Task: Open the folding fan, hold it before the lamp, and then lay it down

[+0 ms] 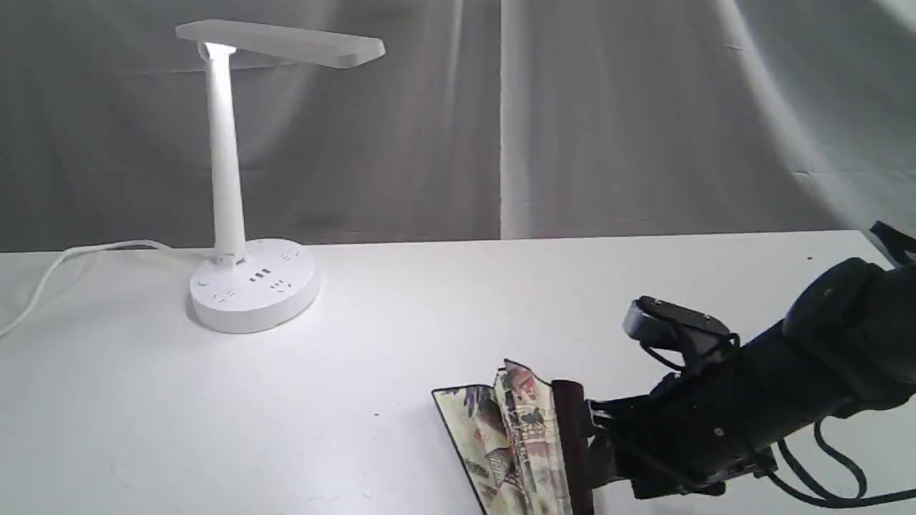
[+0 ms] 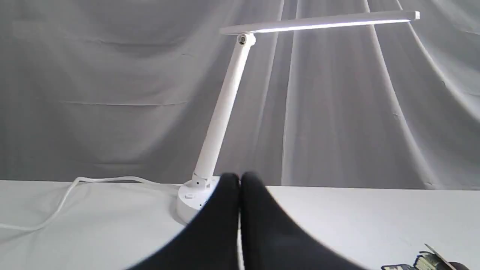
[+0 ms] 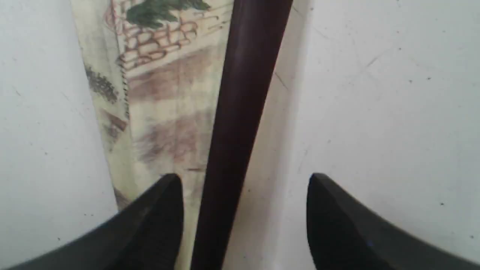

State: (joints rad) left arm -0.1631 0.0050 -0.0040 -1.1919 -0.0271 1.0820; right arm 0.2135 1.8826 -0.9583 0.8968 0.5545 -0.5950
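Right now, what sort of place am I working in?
Most likely a staged test bench rather than a lived-in room: a plain white table, a grey cloth hung behind it as a backdrop, and a lit desk lamp and a folding fan set out as props.

I saw a white surface point(image 1: 429, 315). The lamp point(image 1: 227, 186) stood on it at far left, cord point(image 1: 71, 252) trailing leftward, and the folding fan point(image 1: 512, 429) lay partly spread at near right.
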